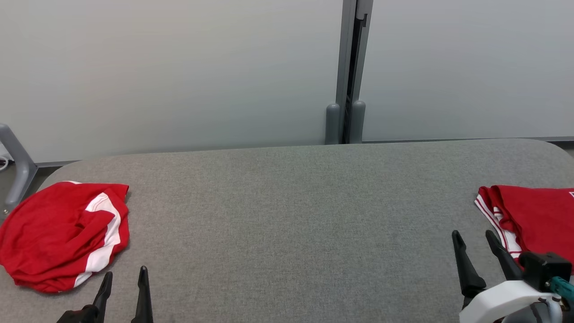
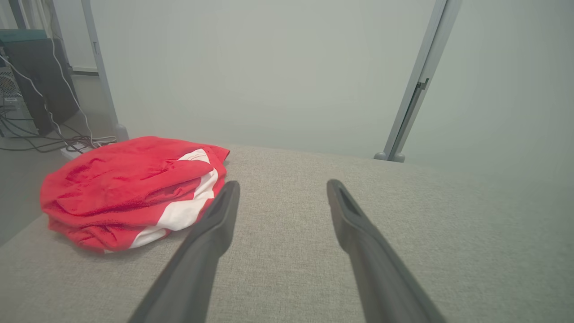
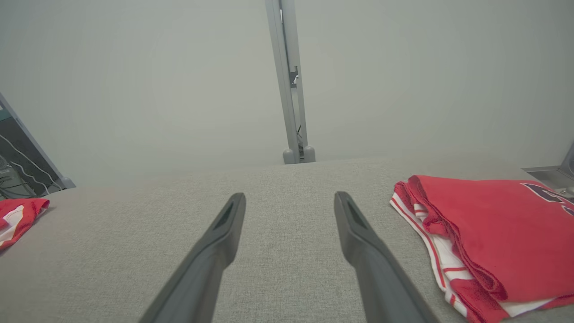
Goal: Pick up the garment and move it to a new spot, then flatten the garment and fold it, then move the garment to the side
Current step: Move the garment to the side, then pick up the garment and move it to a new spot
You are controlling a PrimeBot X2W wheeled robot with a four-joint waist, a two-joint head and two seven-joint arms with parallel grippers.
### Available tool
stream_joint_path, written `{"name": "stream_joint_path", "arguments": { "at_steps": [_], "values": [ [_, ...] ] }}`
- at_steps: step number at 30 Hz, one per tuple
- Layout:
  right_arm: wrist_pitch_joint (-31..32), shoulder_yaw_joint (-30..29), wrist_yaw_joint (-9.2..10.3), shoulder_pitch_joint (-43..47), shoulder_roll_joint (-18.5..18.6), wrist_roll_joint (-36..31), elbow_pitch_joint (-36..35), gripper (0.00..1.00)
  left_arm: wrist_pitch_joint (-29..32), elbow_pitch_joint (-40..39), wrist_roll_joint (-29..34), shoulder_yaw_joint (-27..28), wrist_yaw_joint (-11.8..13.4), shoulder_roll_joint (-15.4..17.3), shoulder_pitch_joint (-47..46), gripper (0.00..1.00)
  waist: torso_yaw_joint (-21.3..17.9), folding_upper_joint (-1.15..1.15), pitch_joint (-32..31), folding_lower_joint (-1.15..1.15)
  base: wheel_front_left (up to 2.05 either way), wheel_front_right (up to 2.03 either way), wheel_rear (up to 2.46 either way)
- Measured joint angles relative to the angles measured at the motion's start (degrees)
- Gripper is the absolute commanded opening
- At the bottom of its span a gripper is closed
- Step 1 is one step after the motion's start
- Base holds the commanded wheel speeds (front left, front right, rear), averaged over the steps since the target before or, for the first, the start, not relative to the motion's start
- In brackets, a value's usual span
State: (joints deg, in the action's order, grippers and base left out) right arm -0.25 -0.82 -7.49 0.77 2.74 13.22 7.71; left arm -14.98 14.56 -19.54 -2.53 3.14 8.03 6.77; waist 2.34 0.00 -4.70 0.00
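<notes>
Crumpled garment, red-white, table left. Folded garment, right: dark print, cropped, unreadable. Left gripper, right gripper: fingers wide, empty.

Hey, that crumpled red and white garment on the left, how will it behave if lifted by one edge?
Likely floppy: the crumpled garment lies in soft folds, so it should drape and unfurl. Probably light, being thin cloth. Pushed, it may bunch on the textured grey table.

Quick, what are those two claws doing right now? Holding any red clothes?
Left gripper: open, holding nothing, near the crumpled red garment.
Right gripper: open, holding nothing, near the folded red garment.
</notes>
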Motion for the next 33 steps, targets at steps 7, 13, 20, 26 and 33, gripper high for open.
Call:
{"name": "stream_joint_path", "arguments": {
  "at_steps": [7, 13, 20, 26, 33],
  "values": [
    [-0.82, -1.69, 0.0, 1.3, 0.03, -2.67, 1.21, 1.0, -0.01, 0.34, 0.59, 0.51, -0.8, -0.44, 1.58, 1.0, 0.19, 0.0, -1.34, 0.0, 0.0, 0.0, 0.0],
    [-0.83, -2.4, 0.0, 1.28, 0.03, -2.77, 0.93, 1.0, -0.01, -0.23, 0.98, 0.91, -0.99, -0.53, 2.15, 1.0, 0.21, 0.0, -1.07, 0.0, 0.0, 0.0, 0.0],
    [-0.47, -2.52, 0.0, 1.29, 0.03, -3.1, 0.9, 1.0, -0.01, -0.89, 1.32, 0.66, -1.33, -0.87, 2.02, 1.0, 0.77, 0.0, -0.44, 0.0, 0.0, 0.0, 0.0],
    [-0.46, -1.67, 0.0, 1.27, 0.03, -3.39, 1.31, 1.0, -0.01, -1.08, 1.41, 0.56, -1.56, -1.0, 1.81, 1.0, 0.84, 0.0, -0.11, 0.0, 0.0, 0.0, 0.0],
    [-0.54, -0.82, 0.0, 1.17, 0.03, -3.33, 2.0, 1.0, -0.01, -1.27, 1.45, 0.65, -1.56, -0.97, 1.49, 1.0, 1.13, 0.0, -0.25, 0.0, 0.0, 0.0, 0.0]
  ]
}}
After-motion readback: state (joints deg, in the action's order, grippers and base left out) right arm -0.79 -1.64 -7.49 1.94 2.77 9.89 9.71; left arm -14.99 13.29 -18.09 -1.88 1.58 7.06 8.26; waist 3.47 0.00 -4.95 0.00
